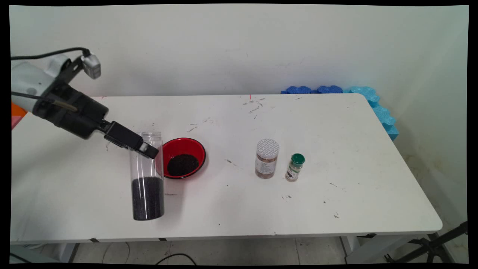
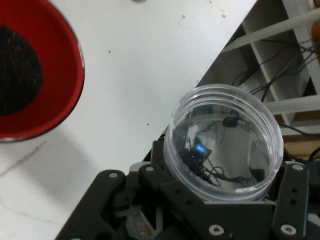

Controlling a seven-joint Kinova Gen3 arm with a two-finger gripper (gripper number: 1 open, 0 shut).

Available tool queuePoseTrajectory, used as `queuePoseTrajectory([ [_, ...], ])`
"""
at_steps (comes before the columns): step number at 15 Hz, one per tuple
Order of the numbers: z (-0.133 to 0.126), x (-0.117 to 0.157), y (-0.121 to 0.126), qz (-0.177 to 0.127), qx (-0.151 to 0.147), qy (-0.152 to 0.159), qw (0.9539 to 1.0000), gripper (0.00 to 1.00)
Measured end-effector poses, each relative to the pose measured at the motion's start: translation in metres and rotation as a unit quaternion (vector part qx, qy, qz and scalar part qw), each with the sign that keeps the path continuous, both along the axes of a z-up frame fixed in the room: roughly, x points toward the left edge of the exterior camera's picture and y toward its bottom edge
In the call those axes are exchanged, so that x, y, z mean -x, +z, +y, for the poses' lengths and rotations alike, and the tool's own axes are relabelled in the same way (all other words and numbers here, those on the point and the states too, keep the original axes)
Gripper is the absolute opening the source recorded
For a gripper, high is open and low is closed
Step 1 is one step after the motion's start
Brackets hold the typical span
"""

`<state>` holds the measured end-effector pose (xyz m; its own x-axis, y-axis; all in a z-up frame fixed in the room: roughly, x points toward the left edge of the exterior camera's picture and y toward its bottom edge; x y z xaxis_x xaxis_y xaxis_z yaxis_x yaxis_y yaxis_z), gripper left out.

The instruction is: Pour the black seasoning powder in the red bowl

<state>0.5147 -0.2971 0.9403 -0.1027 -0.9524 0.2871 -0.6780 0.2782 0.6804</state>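
No writing can be read on the labels of the two small jars. The arm reaches in low from the left, its gripper (image 1: 148,150) closed around the upper part of a tall clear jar (image 1: 147,183), which is held up off the table (image 1: 336,209), open-topped and holding black grains at its bottom. Just beside it sits a red bowl (image 1: 182,157) of black grains. Well to the right stand a white-lidded jar (image 1: 267,158) and a green-capped bottle (image 1: 295,167).

Lab: scuffed white table (image 1: 336,142), bare wall (image 1: 224,45), blue foam mats (image 1: 373,101), loose cables (image 1: 175,257).
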Motion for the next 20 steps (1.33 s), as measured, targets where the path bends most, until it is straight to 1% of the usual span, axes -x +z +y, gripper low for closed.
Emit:
queuePoseTrajectory([
  [3,-0.003,0.001,-0.006,0.006,-0.036,0.024,0.9990,0.00],
  [5,-0.005,0.001,-0.011,0.012,-0.065,0.043,0.9969,0.00],
  [7,-0.007,0.001,-0.017,0.019,-0.100,0.069,0.9924,0.00],
  [8,-0.009,0.001,-0.019,0.020,-0.109,0.078,0.9907,0.00],
  [9,-0.010,0.000,-0.021,0.023,-0.123,0.092,0.9878,0.00],
  [10,-0.013,0.000,-0.024,0.026,-0.138,0.107,0.9844,0.00],
  [12,-0.018,-0.001,-0.029,0.033,-0.171,0.144,0.9742,0.00],
  [13,-0.019,-0.001,-0.030,0.035,-0.180,0.154,0.9710,0.00],
  [17,-0.025,0.002,-0.036,0.047,-0.231,0.192,0.9527,0.00],
  [18,-0.025,0.003,-0.036,0.049,-0.238,0.198,0.9497,0.00],
  [20,-0.027,0.005,-0.038,0.055,-0.259,0.215,0.9401,0.00],
])
